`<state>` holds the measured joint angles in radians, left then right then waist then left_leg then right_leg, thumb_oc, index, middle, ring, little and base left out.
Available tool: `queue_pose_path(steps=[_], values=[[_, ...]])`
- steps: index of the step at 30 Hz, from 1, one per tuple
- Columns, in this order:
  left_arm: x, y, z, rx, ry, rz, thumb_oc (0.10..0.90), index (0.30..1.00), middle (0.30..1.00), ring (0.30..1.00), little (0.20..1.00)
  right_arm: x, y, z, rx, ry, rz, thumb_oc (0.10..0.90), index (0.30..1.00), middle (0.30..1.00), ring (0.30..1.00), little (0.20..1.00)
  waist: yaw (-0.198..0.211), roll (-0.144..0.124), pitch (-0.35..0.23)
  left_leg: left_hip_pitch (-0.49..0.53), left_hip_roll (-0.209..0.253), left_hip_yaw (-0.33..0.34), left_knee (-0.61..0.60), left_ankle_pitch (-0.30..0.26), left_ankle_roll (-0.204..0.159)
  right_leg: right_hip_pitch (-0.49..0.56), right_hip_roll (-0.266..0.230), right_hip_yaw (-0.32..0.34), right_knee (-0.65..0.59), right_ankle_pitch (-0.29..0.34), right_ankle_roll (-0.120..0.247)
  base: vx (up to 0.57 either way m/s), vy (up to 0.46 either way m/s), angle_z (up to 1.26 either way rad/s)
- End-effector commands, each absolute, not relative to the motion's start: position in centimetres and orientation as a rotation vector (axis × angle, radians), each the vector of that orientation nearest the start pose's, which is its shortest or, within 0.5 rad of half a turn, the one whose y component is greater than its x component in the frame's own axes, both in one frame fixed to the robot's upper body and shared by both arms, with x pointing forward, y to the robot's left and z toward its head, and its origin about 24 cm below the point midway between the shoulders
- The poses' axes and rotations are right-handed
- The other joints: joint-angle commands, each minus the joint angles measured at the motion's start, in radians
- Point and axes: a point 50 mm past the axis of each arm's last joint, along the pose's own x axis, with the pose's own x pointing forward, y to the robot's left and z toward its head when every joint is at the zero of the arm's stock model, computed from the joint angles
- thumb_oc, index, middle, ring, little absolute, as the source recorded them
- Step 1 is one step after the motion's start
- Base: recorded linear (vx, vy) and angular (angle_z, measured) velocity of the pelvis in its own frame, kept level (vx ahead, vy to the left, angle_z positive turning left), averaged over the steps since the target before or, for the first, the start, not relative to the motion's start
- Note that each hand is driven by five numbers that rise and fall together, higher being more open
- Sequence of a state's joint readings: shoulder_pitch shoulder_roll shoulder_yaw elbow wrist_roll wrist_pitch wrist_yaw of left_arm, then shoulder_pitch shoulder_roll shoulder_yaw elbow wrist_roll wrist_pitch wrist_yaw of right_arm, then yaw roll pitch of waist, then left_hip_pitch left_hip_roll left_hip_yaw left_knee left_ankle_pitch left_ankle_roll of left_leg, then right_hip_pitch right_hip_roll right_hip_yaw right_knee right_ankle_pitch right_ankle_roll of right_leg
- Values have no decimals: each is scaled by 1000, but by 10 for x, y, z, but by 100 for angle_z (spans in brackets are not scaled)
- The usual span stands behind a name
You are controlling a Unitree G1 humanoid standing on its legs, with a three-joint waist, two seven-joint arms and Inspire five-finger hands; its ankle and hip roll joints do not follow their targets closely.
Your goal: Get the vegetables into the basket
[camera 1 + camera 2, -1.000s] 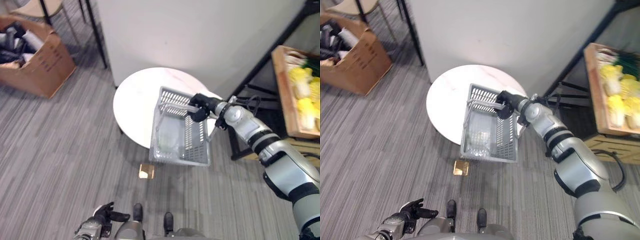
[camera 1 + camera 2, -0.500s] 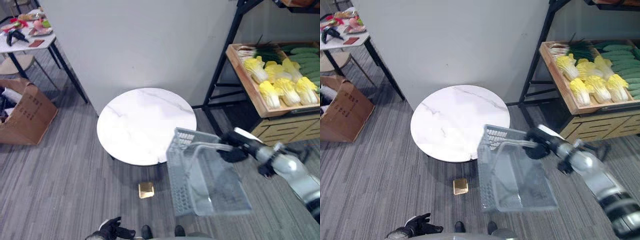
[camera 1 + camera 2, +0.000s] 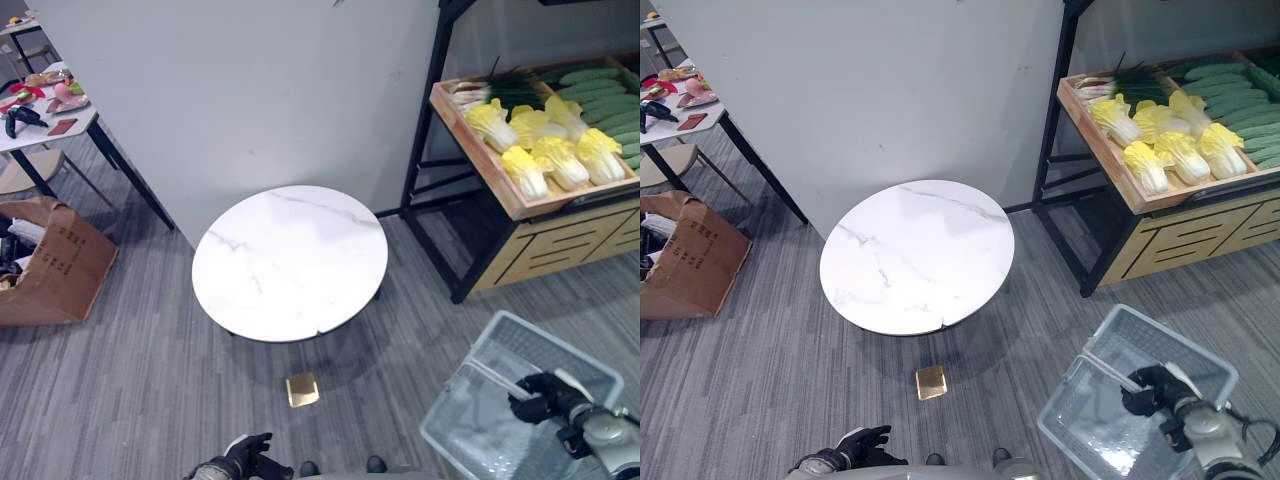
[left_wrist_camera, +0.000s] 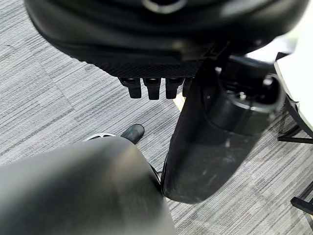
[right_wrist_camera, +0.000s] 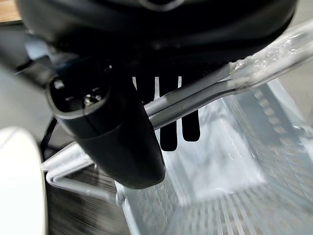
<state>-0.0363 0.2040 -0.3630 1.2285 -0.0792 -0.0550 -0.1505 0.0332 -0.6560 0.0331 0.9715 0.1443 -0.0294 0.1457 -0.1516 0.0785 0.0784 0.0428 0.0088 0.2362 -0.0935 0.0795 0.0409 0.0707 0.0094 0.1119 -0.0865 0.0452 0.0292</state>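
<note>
A grey wire basket [image 3: 490,430] hangs above the carpet to the right of the round table, empty as far as I can see. My right hand [image 3: 545,400] is shut on the basket's handle [image 5: 195,98], fingers curled round it in the right wrist view. The vegetables lie in a wooden tray [image 3: 480,160] on the shelf at the upper right: yellow-green cabbages [image 3: 545,150], cucumbers [image 3: 600,92] and green onions [image 3: 500,92]. My left hand [image 3: 240,462] hangs low at the bottom edge, relaxed and holding nothing.
A round white marble table [image 3: 290,262] stands in the middle. The black shelf frame [image 3: 425,200] rises to its right. A small gold block [image 3: 302,389] lies on the carpet. A cardboard box [image 3: 50,265] and a cluttered table [image 3: 40,100] are at the far left.
The view has swung toward the shelf. My right hand has carried the basket off the round table, rightward and down, so it now hangs over the carpet below the vegetable tray.
</note>
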Motion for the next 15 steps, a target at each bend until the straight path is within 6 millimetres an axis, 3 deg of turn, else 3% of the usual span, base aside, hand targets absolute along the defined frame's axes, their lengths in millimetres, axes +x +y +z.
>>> queue_pose_path(steps=[1, 4, 9, 10, 15], values=[[110, 202, -162, 290, 1181, -278, 900, 1000, 1000, 1000, 1000, 191, -385, -24, -318, 605, -361, 400, 300, 300, 300, 300, 32, -56, -32, 63, -28, -45, 6, -132, -12, -23, -42, -31, 20, -7, 66, 4, -7, 5], [115, 200, -161, 307, 1167, -286, 900, 1000, 1000, 1000, 1000, 170, -386, -48, -199, 689, -479, 400, 300, 300, 300, 300, 39, -55, -33, 64, -30, -61, 6, -132, -12, -14, -43, -45, 21, -15, 63, 2, -1, 8], [118, 196, -161, 316, 1156, -299, 900, 1000, 1000, 1000, 1000, 155, -379, -67, -109, 752, -525, 400, 300, 300, 300, 300, 42, -57, -31, 72, -31, -72, 6, -135, -12, -4, -44, -52, 23, -20, 62, 9, 2, 15], [124, 192, -159, 312, 1129, -314, 900, 1000, 1000, 1000, 1000, 139, -373, -81, -33, 811, -576, 400, 300, 300, 300, 300, 50, -59, -29, 74, -32, -79, 6, -135, -13, 2, -45, -61, 23, -22, 61, 11, -1, 4], [125, 189, -158, 314, 1113, -337, 900, 1000, 1000, 1000, 1000, 124, -367, -94, 23, 876, -607, 400, 300, 300, 300, 300, 58, -57, -24, 75, -33, -88, 6, -137, -11, 5, -47, -69, 23, -25, 61, 11, 9, 8]])
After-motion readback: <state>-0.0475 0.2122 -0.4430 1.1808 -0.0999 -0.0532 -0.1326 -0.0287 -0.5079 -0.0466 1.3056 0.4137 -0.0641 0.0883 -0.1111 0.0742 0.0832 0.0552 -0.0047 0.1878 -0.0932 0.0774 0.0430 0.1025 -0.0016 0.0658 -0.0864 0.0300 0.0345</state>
